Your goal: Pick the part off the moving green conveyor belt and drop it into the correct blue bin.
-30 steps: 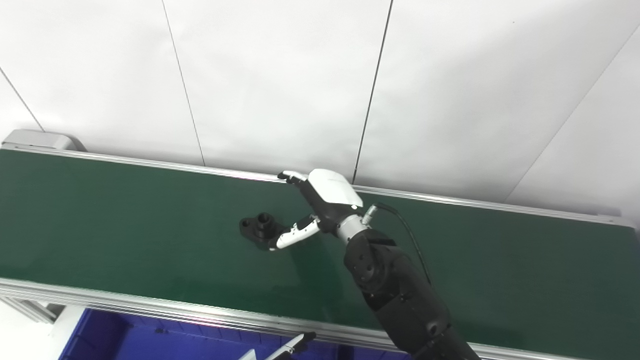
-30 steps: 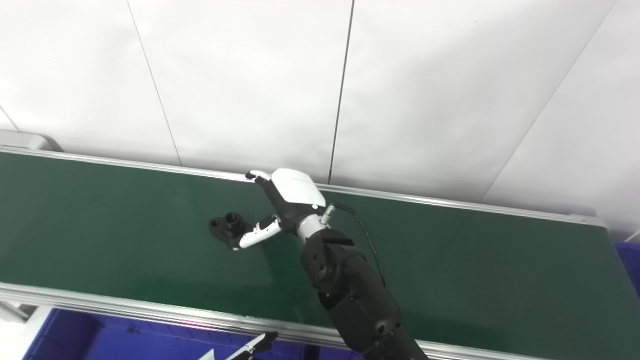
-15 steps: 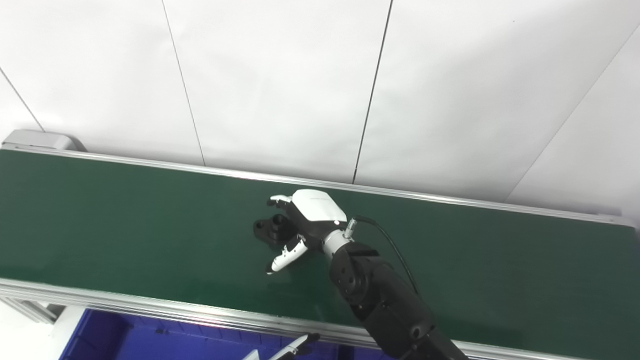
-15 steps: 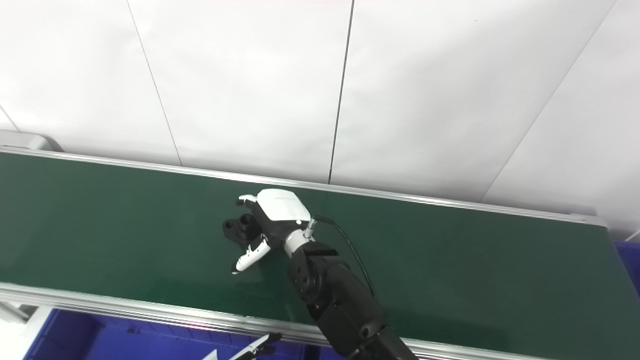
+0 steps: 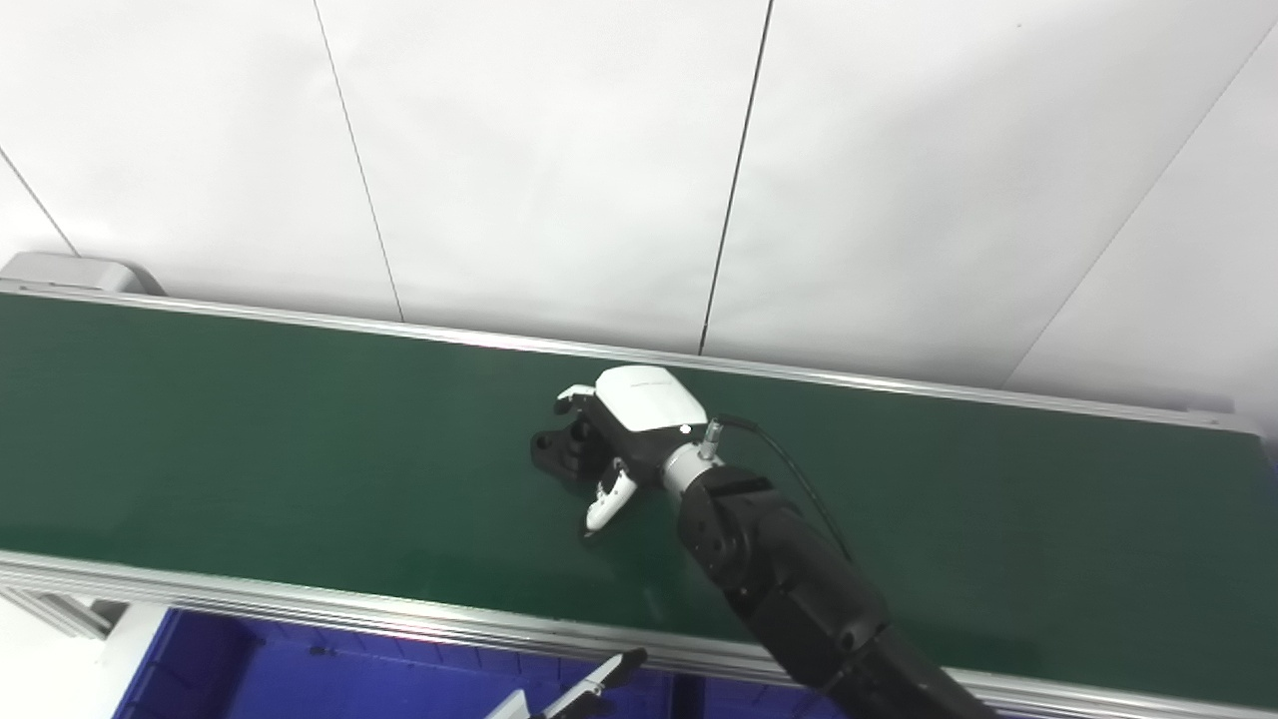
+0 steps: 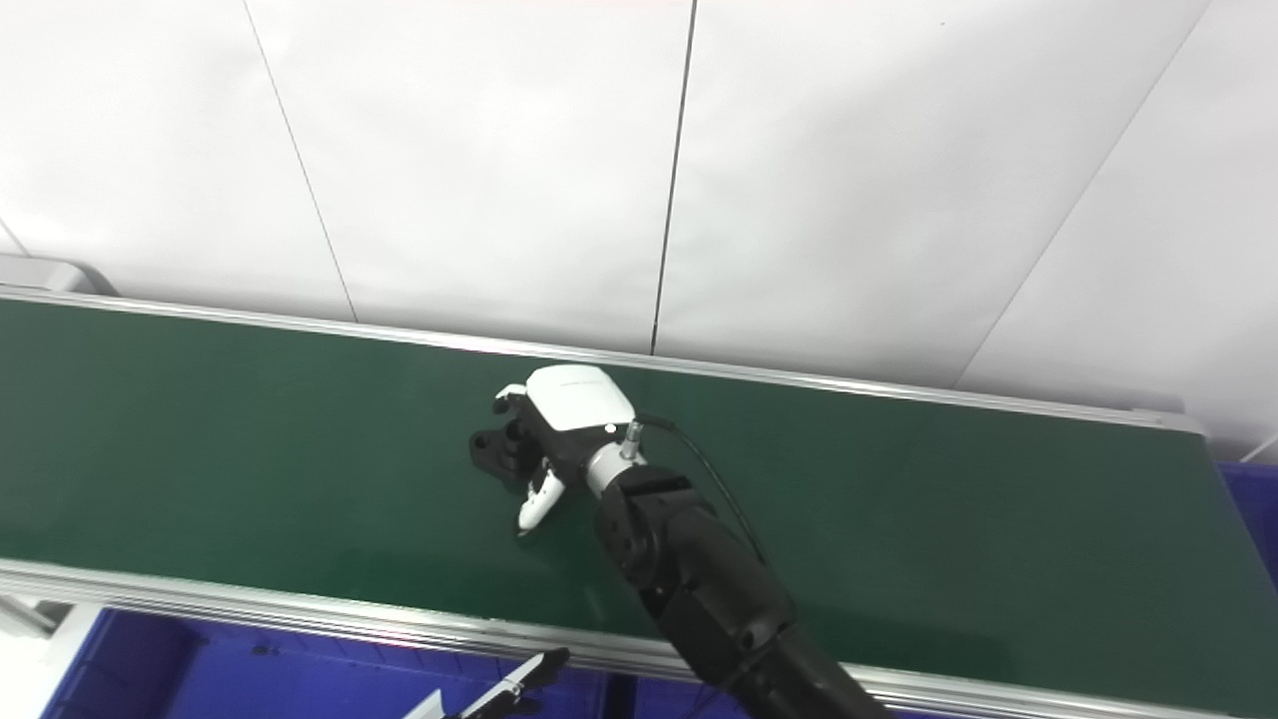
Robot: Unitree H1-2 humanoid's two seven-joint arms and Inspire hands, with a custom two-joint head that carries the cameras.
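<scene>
A blue bin (image 5: 300,674) fills the lower left corner of the frame, below the near rail of the conveyor. At the bottom edge, just left of centre, only the fingertips of the left hand (image 5: 584,689) poke into view, too little to tell whether they are spread or closed. The green conveyor belt (image 5: 250,439) runs across the whole width, tilting slightly down toward the right. At the frame's centre the black part (image 5: 559,454) lies on the belt. The right hand (image 5: 624,434) sits over the part's right side, fingers curled around the far side and thumb pointing down at the near side; whether they pinch it fully is unclear. Its black forearm slants to the lower right. Another blue bin (image 6: 1253,509) peeks in at the right edge.
</scene>
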